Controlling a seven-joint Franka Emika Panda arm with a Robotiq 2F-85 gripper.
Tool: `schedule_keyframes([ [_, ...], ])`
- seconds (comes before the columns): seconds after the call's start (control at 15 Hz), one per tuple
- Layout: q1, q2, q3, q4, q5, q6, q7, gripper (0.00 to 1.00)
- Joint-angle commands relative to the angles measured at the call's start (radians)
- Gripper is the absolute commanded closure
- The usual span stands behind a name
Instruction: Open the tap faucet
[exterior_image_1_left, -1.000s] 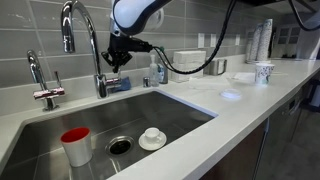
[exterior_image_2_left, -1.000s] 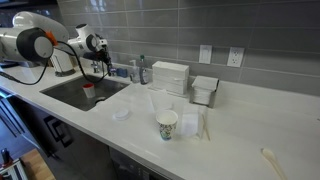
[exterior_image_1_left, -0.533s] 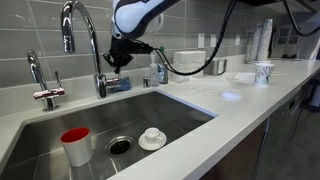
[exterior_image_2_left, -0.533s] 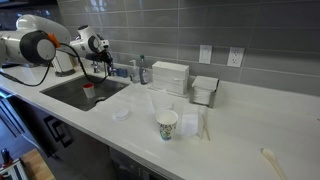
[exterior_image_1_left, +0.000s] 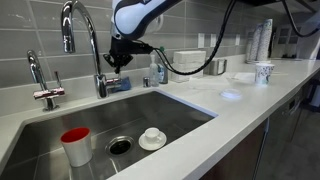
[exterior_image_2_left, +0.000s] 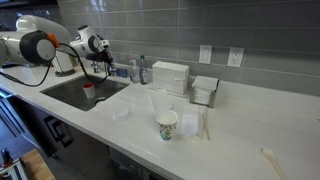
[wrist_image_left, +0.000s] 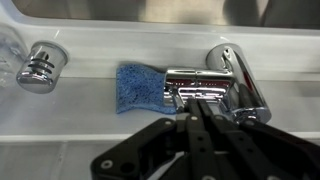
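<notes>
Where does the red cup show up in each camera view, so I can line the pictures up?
Exterior view: the red cup stands in the sink, at the picture's lower left.
Exterior view: the red cup is in the sink, left of centre, small in the picture.
Wrist view: not in it.
Shared landmark: the gripper, over the sink's back ledge.

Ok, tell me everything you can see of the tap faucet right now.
The tap faucet is shiny chrome and the tallest fixture, standing upright on the ledge behind the sink. Its high arched spout ends in a thick nozzle pointing down over the basin. In the wrist view a short chrome lever sticks out from its base, beside a blue sponge. The gripper sits at the lever's tip; contact unclear. No water stream shows.
</notes>
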Motion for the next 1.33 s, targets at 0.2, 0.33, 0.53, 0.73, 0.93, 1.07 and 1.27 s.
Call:
schedule_keyframes([
  [0.2,0.024,0.016,-0.044,0.022,-0.025,-0.029,0.016,0.93],
  [0.33,0.028,0.017,-0.052,0.022,-0.026,-0.029,0.017,0.93],
  [0.53,0.033,0.017,-0.064,0.022,-0.027,-0.029,0.02,0.93],
  [0.73,0.036,0.017,-0.072,0.02,-0.023,-0.029,0.018,0.93],
  [0.93,0.04,0.019,-0.081,0.021,-0.023,-0.029,0.018,0.93],
  [1.07,0.043,0.02,-0.086,0.021,-0.022,-0.031,0.017,0.93],
  [1.27,0.046,0.023,-0.094,0.021,-0.021,-0.031,0.017,0.92],
])
